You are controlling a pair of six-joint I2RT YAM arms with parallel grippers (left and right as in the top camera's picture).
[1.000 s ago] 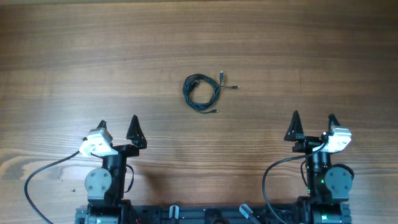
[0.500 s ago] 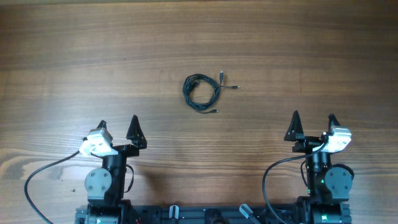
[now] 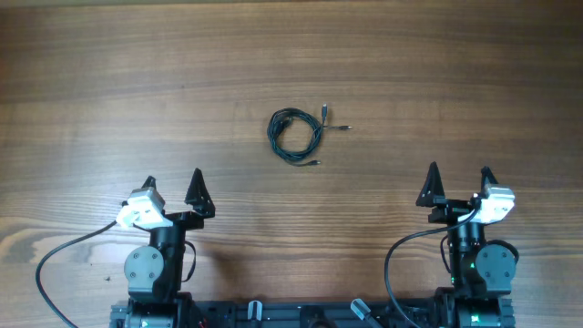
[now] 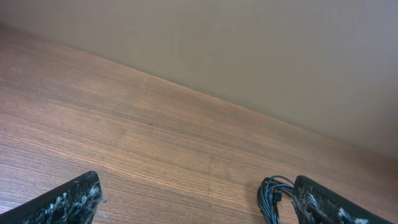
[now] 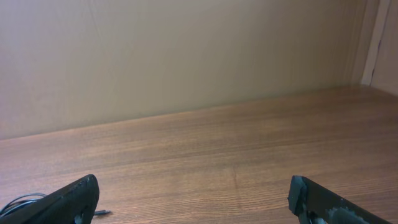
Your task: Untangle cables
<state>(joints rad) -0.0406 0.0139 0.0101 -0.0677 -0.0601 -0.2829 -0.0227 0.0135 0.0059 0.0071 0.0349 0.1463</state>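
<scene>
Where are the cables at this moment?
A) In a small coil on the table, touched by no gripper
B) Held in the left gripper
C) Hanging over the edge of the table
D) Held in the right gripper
A: in the overhead view the cables lie coiled on the table, well apart from the left gripper and the right gripper, which are both open and empty.
</scene>
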